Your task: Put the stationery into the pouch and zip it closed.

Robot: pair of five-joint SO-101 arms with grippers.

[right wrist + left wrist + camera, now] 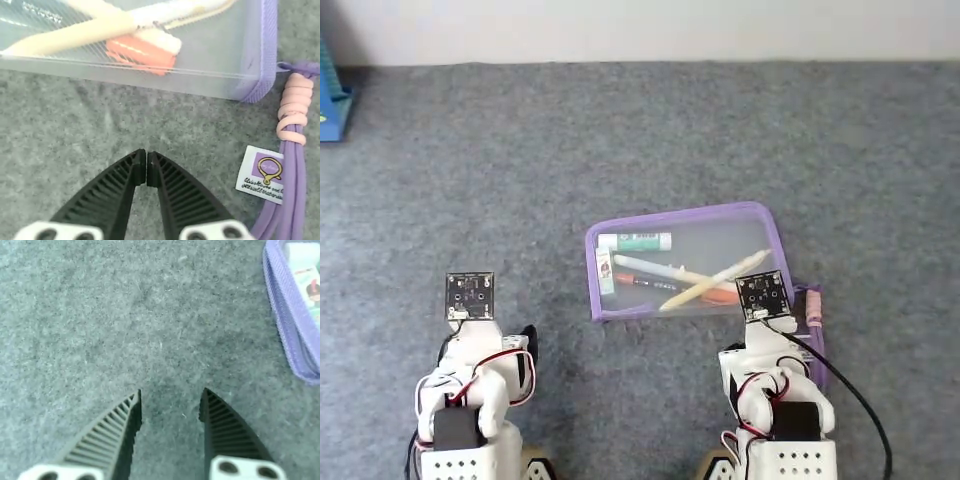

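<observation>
A clear pouch (688,262) with a purple zip border lies on the grey carpet, with pens, a glue stick (635,241) and an orange item inside. Its purple and pink strap (812,310) trails off the near right corner. My right gripper (146,161) is shut over bare carpet just short of the pouch (150,75), near the strap (292,120) and its white tag (264,174). My left gripper (170,402) is open over bare carpet, with the pouch's purple edge (290,330) off to one side. In the high view both arms sit at the near edge.
Grey carpet (520,160) covers the whole work area. A blue object (332,100) stands at the far left edge, against the pale wall.
</observation>
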